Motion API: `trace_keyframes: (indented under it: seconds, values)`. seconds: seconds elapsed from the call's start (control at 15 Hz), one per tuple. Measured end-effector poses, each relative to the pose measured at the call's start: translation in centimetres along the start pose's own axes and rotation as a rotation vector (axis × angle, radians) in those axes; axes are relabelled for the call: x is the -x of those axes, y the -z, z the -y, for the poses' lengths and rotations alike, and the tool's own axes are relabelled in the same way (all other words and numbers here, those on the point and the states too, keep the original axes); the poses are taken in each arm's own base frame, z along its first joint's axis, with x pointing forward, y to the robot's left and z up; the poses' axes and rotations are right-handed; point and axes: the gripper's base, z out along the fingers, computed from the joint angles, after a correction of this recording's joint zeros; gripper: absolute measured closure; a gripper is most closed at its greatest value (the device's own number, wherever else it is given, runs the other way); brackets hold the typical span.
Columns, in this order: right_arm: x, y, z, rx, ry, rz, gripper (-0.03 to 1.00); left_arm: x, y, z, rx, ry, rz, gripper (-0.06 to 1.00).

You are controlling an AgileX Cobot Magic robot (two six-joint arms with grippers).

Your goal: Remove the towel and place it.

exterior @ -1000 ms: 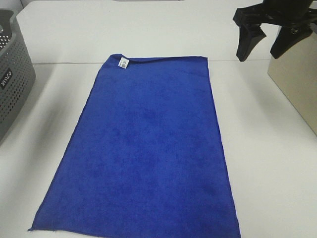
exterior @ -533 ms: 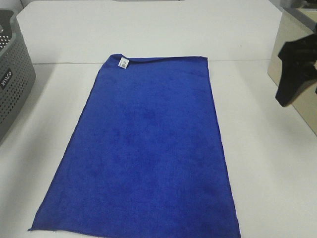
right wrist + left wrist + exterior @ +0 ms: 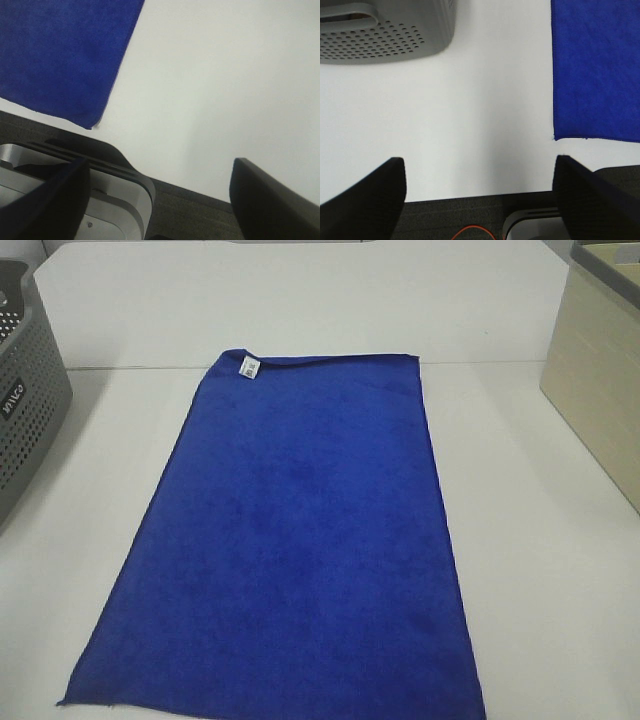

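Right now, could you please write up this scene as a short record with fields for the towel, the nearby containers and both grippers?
towel: royal-blue towel, spread flat on the white table, white tag at its far corner
basket: grey perforated basket, on the table's left side, apart from the towel
box: beige box, on the right side
left gripper: open, holds nothing
right gripper: open, holds nothing
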Motion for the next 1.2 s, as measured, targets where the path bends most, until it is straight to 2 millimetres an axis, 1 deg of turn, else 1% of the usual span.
trace_keyframes:
  seconds: [0.13,0.33,0.47,0.67,0.73,0.87,1.07,1.2]
  values:
    - [-2.6,0.4,-0.2,-0.006,0.006,0.068,0.21,-2.8,0.8,0.0,-0.003,0.0,0.083,0.18]
    - [-5.7,0.4,-0.5,-0.014,0.038,0.158,0.21,-5.9,1.5,-0.1,-0.005,-0.001,0.186,0.18]
    - [-6.9,1.1,-0.7,-0.022,0.051,0.238,0.21,-7.7,2.2,-0.1,-0.007,0.0,0.284,0.18]
    - [-8.0,1.9,-0.9,-0.027,0.063,0.335,0.21,-9.5,3.3,-0.2,-0.003,-0.003,0.416,0.18]
    - [-8.8,2.5,-1.0,-0.029,0.069,0.401,0.21,-10.3,3.7,-0.3,0.001,-0.004,0.472,0.18]
    - [-9.8,3.0,-1.2,-0.033,0.075,0.474,0.21,-10.2,3.7,-0.4,0.012,-0.006,0.49,0.18]
    - [-11.1,3.6,-1.3,-0.04,0.084,0.569,0.21,-9.8,3.0,-0.4,0.014,-0.002,0.527,0.18]
    - [-11.9,3.8,-1.4,-0.046,0.09,0.624,0.21,-9.7,2.9,-0.4,0.015,0.007,0.538,0.18]
